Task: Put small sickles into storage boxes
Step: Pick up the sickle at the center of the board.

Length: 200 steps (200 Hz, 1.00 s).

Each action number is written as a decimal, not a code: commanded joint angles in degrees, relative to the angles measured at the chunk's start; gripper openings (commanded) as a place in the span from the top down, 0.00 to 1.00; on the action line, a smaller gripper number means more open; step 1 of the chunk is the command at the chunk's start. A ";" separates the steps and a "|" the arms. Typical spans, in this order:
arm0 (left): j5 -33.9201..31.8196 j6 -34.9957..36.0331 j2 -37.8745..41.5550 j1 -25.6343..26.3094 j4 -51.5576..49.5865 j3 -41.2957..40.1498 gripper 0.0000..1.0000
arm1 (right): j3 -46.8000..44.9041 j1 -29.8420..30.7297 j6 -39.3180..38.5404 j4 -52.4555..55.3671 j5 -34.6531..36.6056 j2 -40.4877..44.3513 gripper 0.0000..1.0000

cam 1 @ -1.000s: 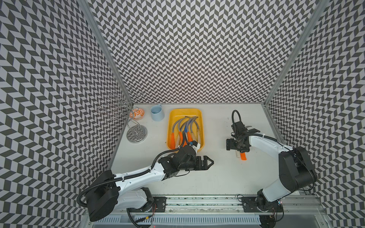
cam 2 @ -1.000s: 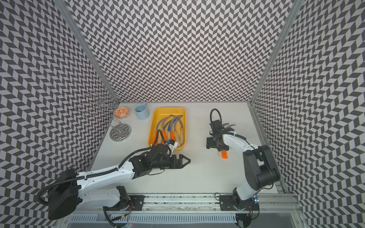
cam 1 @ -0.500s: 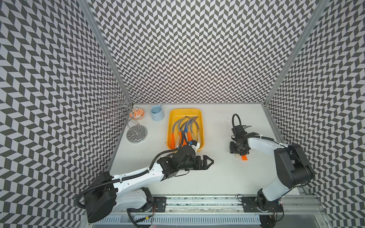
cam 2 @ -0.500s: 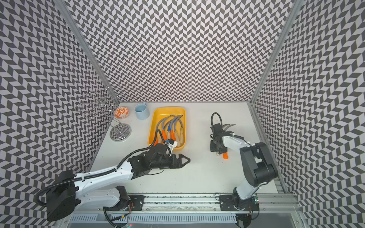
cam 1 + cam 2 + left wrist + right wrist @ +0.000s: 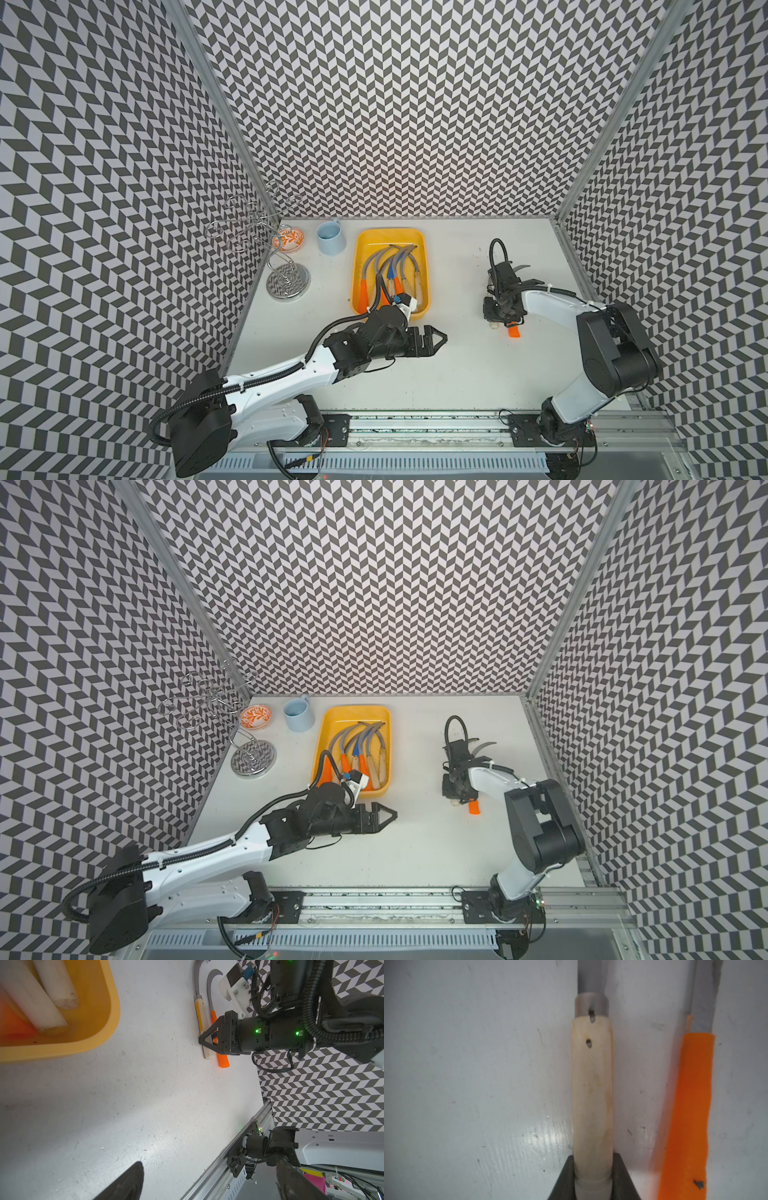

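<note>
While my right gripper (image 5: 592, 1169) is clamped on the butt end of the wooden-handled sickle (image 5: 592, 1088), with 1 dark finger pressed against each side of the pale handle, that sickle rests on the white table (image 5: 457, 374), well apart from the yellow tray (image 5: 388, 232). Just beside it lies the orange-handled sickle (image 5: 691, 1105), roughly parallel and outside the grip. Its orange end pokes out past the gripper in both top views. From the left wrist view I see both grey blades running away from the handles, toward the back wall.

My left gripper (image 5: 436, 338) hangs above the table in front of the tray's near end, holding nothing. Its fingers (image 5: 128, 1182) stand wide apart at the edge of its own camera view.

Inside the tray I see several sickles (image 5: 376, 259) lying side by side, handles toward me, 1 with a blue blade. A light-blue mug (image 5: 330, 242) stands just left of the tray.
</note>
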<state>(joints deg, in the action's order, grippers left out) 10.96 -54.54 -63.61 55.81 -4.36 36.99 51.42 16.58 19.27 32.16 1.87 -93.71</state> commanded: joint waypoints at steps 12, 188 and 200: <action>-2.05 0.33 1.91 -0.09 -1.30 0.33 0.00 | 0.86 -0.01 -1.06 1.78 -1.62 -0.19 1.00; 1.42 8.23 8.39 -12.84 -14.62 7.86 0.00 | 17.21 7.87 2.50 11.35 -1.21 1.43 1.00; 2.08 9.24 8.87 -14.54 -15.96 8.51 0.00 | 19.10 9.29 3.27 12.28 -0.86 1.36 1.00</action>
<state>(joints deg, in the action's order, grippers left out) 11.27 -48.31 -56.42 44.10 -16.27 42.70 66.61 23.51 20.60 42.63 0.21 -93.71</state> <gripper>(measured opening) 0.996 0.236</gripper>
